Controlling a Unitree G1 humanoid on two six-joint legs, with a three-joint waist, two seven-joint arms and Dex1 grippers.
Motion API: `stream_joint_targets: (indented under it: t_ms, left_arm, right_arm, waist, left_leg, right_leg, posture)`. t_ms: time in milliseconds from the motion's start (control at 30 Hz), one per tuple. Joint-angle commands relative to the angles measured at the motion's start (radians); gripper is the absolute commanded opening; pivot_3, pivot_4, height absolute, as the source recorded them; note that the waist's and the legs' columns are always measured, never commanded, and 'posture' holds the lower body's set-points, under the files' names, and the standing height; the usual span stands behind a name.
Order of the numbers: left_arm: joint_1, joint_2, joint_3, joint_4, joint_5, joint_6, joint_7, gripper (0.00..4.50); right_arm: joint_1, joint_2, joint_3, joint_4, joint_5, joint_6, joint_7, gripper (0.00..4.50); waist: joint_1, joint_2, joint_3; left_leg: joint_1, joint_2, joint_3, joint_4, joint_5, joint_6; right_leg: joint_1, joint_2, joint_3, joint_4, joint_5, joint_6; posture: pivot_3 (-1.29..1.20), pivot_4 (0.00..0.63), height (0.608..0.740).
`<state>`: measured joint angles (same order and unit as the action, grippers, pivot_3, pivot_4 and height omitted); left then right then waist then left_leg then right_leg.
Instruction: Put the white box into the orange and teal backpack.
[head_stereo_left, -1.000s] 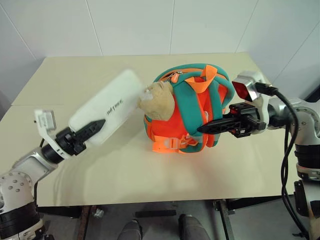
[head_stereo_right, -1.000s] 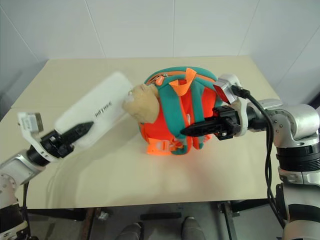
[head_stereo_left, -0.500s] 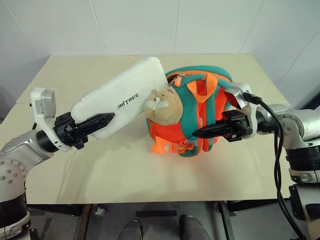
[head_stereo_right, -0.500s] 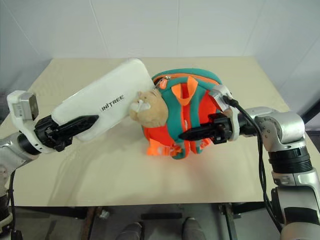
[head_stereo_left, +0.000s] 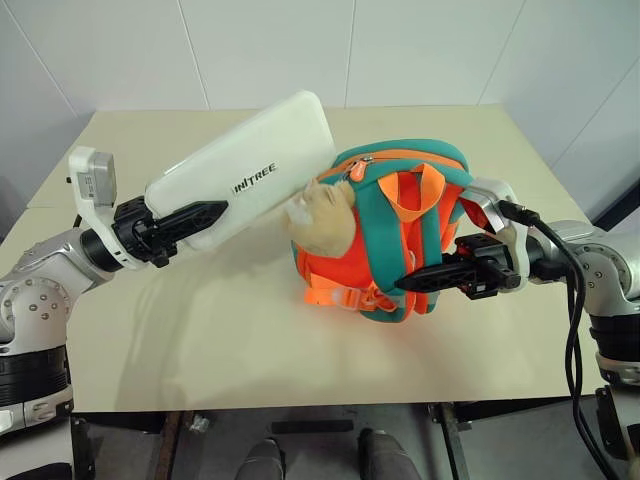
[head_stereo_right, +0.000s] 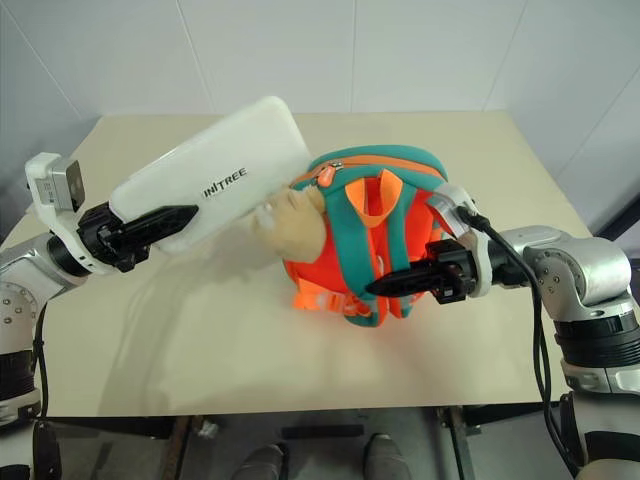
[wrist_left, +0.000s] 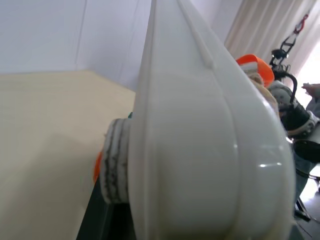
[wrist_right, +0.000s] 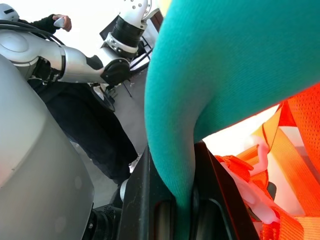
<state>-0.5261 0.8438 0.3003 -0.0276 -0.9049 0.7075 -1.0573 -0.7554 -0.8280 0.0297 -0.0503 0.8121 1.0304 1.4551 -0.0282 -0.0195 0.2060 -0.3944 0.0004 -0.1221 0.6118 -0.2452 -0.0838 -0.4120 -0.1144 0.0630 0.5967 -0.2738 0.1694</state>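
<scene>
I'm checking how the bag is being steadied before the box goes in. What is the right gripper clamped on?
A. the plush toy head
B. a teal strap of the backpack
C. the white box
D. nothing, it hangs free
B: the right gripper is shut on a teal strap of the orange and teal backpack, seen pinched between its black fingers.

- My left gripper holds the white box aloft; its far corner is close against the backpack and plush head.
- Table's near edge and left side lie bare.
- My right gripper pinches a teal strap on the right flank.
</scene>
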Motion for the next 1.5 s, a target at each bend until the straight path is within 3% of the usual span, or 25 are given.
stream_joint_targets:
  t_ms: [33, 500, 667, 767, 1067, 1300, 1500]
  left_arm:
    - [0.003, 0.057, -0.070, -0.005, 0.086, -0.052, -0.122, 1.30]
    - [-0.217, 0.164, -0.228, 0.298, 0.395, -0.393, -0.397, 1.30]
    - [-0.370, 0.161, -0.194, 0.448, 0.400, -0.393, -0.413, 1.30]
    - [-0.381, 0.164, -0.149, 0.421, 0.330, -0.262, -0.410, 1.30]
    - [-0.228, 0.179, -0.018, 0.200, 0.184, -0.007, -0.374, 1.30]
    - [-0.179, 0.143, 0.061, 0.094, 0.104, 0.058, -0.295, 1.30]
    - [-0.120, 0.140, -0.011, 0.079, 0.194, -0.043, -0.308, 1.30]
  right_arm:
    - [-0.001, -0.017, -0.038, -0.031, 0.025, -0.004, -0.006, 0.04]
    - [0.001, 0.006, -0.038, -0.025, 0.022, -0.025, -0.039, 0.04]
    - [0.003, 0.005, -0.039, -0.014, 0.015, -0.039, -0.049, 0.04]
    - [0.009, 0.004, -0.042, -0.015, 0.017, -0.042, -0.057, 0.04]
    - [-0.005, 0.010, -0.024, 0.014, 0.003, -0.056, -0.049, 0.04]
    - [-0.019, 0.015, -0.006, 0.029, -0.008, -0.065, -0.038, 0.04]
    - [-0.033, 0.018, 0.000, 0.040, -0.018, -0.067, -0.031, 0.04]
  waist:
    - [0.000, 0.000, 0.000]
    - [0.000, 0.000, 0.000]
    - [-0.002, 0.000, 0.000]
    - [-0.003, 0.000, 0.000]
    - [-0.005, 0.000, 0.000]
    - [-0.003, 0.000, 0.000]
    - [-0.003, 0.000, 0.000]
  left_leg:
    - [0.000, 0.000, 0.000, 0.000, 0.000, 0.000]
    - [0.001, 0.000, 0.000, 0.000, 0.000, 0.000]
    - [0.001, 0.000, 0.000, 0.000, 0.000, 0.000]
    - [0.000, 0.000, 0.000, 0.000, 0.000, 0.000]
    - [-0.005, 0.000, -0.001, 0.000, 0.000, 0.001]
    - [-0.006, 0.000, -0.001, 0.001, 0.000, 0.000]
    - [-0.006, 0.000, -0.001, 0.001, 0.000, 0.000]
  right_leg:
    - [0.000, 0.000, 0.000, 0.000, 0.000, 0.000]
    - [0.000, 0.000, 0.000, 0.002, 0.000, 0.000]
    - [0.000, 0.000, 0.000, 0.003, 0.000, 0.000]
    - [-0.001, 0.000, 0.000, 0.004, -0.001, 0.001]
    - [-0.005, 0.000, 0.000, 0.010, -0.002, 0.002]
    - [-0.006, 0.000, 0.000, 0.008, -0.002, 0.002]
    - [-0.007, 0.000, 0.000, 0.008, -0.002, 0.001]
  posture:
    - [0.00, 0.150, 0.740]
    - [0.00, 0.150, 0.740]
    - [0.00, 0.150, 0.740]
    - [0.00, 0.150, 0.740]
    - [0.00, 0.150, 0.740]
    - [0.00, 0.150, 0.740]
    - [0.00, 0.150, 0.740]
